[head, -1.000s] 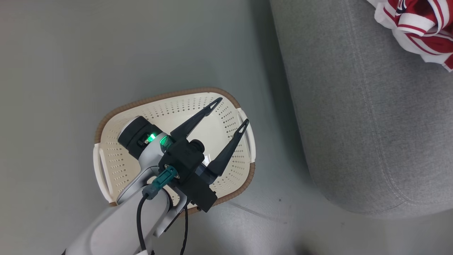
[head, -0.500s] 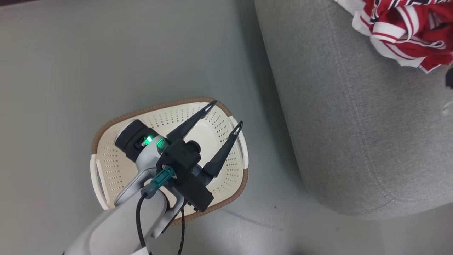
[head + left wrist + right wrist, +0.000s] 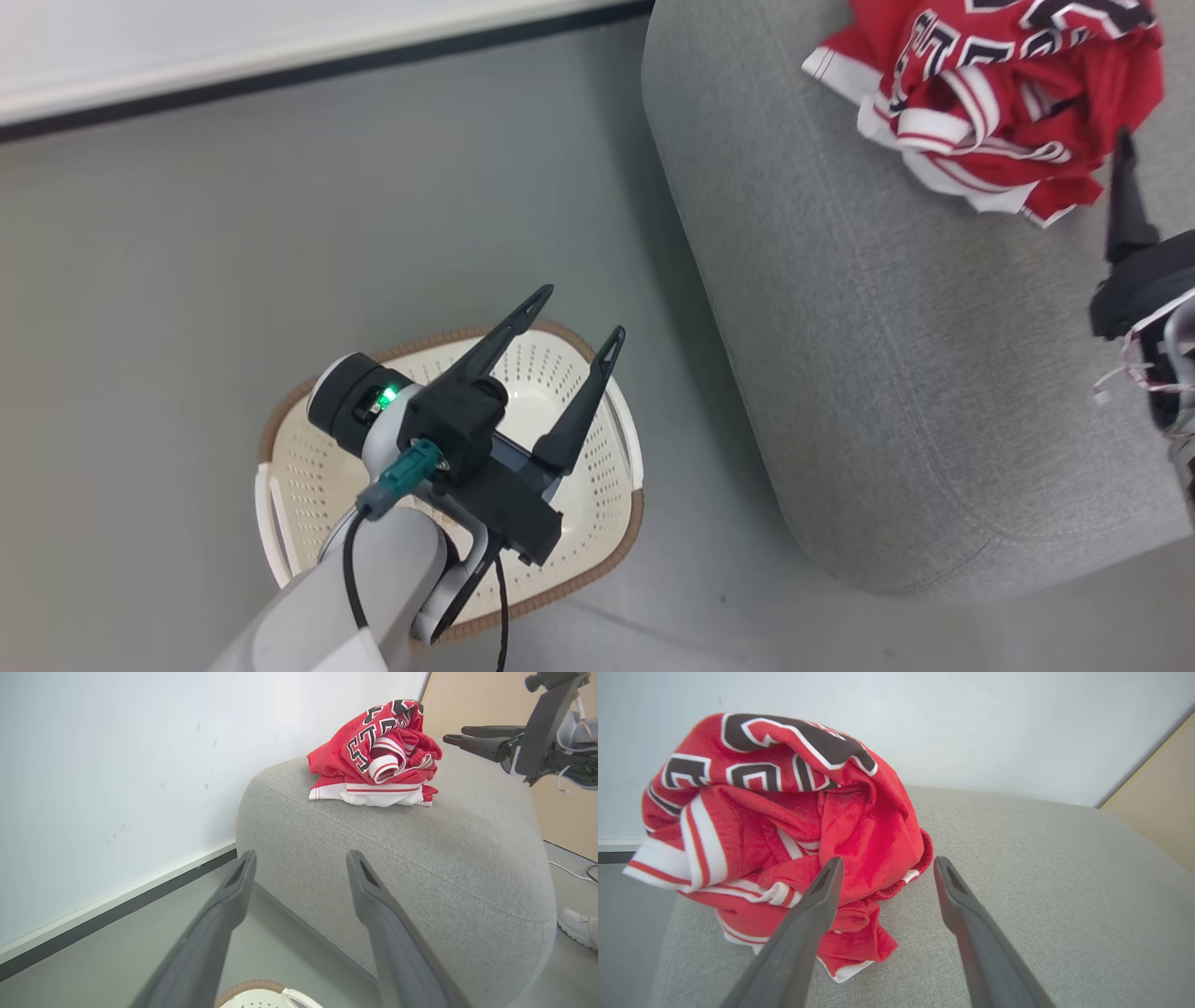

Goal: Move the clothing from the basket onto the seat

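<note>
The crumpled red sports clothing (image 3: 990,112) lies on the large grey woven-fabric seat (image 3: 887,373), toward its far end. The cream perforated plastic basket (image 3: 597,467) stands on the floor (image 3: 280,233), left of the seat.

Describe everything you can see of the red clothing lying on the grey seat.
The clothing is a crumpled heap of red, mesh-like sports fabric with dark, white-edged letters and white bands striped red. It lies bunched on top of the seat, toward the wall side, resting on its woven cover. The right tool stands open close beside it, gripping nothing.
</note>
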`<state>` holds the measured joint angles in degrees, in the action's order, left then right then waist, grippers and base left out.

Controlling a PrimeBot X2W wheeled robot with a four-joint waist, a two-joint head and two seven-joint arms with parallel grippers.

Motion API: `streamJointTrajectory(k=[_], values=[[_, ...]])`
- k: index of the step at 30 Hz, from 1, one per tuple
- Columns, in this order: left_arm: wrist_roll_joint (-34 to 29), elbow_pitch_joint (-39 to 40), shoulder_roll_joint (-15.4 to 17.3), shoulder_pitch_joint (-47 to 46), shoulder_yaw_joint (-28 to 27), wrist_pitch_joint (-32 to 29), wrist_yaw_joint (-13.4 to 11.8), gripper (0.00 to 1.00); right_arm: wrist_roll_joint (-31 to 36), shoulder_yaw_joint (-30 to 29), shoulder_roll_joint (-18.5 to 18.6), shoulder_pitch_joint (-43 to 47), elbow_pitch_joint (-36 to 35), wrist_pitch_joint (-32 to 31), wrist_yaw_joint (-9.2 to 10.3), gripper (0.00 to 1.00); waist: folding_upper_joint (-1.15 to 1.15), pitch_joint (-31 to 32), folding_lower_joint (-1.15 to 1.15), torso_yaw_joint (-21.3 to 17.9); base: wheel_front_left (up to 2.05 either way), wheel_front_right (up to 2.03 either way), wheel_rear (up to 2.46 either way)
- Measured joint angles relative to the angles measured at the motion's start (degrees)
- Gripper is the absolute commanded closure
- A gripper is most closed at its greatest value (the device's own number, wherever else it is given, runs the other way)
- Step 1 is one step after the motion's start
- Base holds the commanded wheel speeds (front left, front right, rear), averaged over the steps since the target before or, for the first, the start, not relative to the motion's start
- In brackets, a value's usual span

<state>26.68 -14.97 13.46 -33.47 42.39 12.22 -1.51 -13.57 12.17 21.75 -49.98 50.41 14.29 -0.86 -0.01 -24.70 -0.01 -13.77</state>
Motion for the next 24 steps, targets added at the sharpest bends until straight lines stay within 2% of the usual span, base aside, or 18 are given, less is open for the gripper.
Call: streamJointTrajectory(k=[7, 12, 24], values=[[1.8, -3.0, -1.1, 1.2, -2.6, 0.6, -1.4, 0.0, 0.4, 1.0, -1.2, 1.9, -2.9, 0.0, -0.23, 0.0, 0.0, 4.3, 0.0, 0.3, 0.0, 0.0, 0.0], [2.7, -5.3, -1.1, 3.0, -4.8, 1.2, -2.1, 0.0, 0.4, 1.4, -3.5, 4.4, -5.2, 0.0, -0.23, 0.0, 0.0, 7.9, 0.0, 1.1, 0.0, 0.0, 0.0], [7.0, -8.2, 1.5, 12.1, -12.8, 2.0, -4.1, 0.0, -0.7, 2.2, -10.6, 15.1, -11.1, 0.0, -0.07, 0.0, -0.01, 16.3, -0.01, 4.1, 0.0, 0.0, 0.0]])
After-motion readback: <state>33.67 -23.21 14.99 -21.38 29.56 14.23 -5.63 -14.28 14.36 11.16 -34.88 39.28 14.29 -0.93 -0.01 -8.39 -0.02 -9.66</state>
